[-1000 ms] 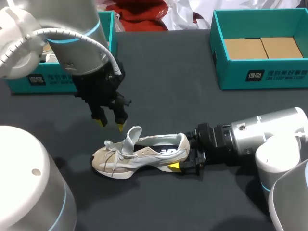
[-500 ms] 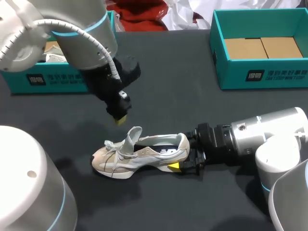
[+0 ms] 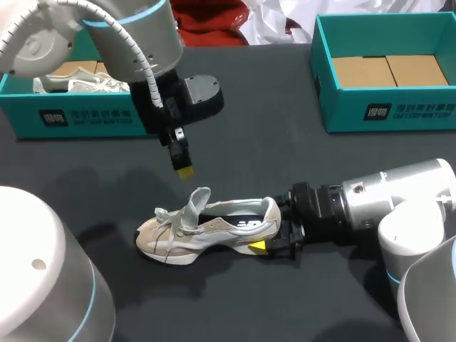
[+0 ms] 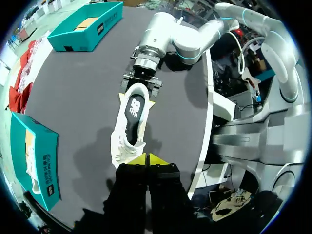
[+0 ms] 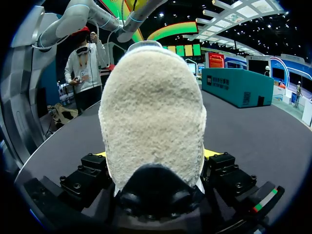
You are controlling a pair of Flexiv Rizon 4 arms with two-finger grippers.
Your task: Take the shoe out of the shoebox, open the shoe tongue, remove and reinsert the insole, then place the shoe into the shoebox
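A beige suede sneaker with white laces [image 3: 206, 226] stands upright on the black-covered table [image 3: 249, 142], toe toward my left and tongue standing up. The right gripper [image 3: 273, 229] is clenched on its heel. From above, only one yellow fingertip shows under the heel. The right wrist view fills with the fuzzy heel [image 5: 153, 122] and shows a thin strip of yellow hard against each side of it. The left gripper [image 3: 184, 169] hangs above the cloth just behind the raised tongue, apart from it. The head view sees it edge-on, while the left wrist view shows its two yellow tips [image 4: 147, 159] pressed together with nothing in them. That view also looks straight down into the sneaker's opening [image 4: 130, 124], where a dark insole lies inside, which the head view barely shows. A teal cardboard shoebox [image 3: 71, 114] with another pale shoe [image 3: 78, 82] in it stands at the far left. A second teal box with brown card in its bottom [image 3: 385, 110] stands at the far right. Both are well apart from the sneaker, with bare black cloth between. The table's near edge [image 4: 204, 122] runs along the sneaker's side, closer to it than either box.
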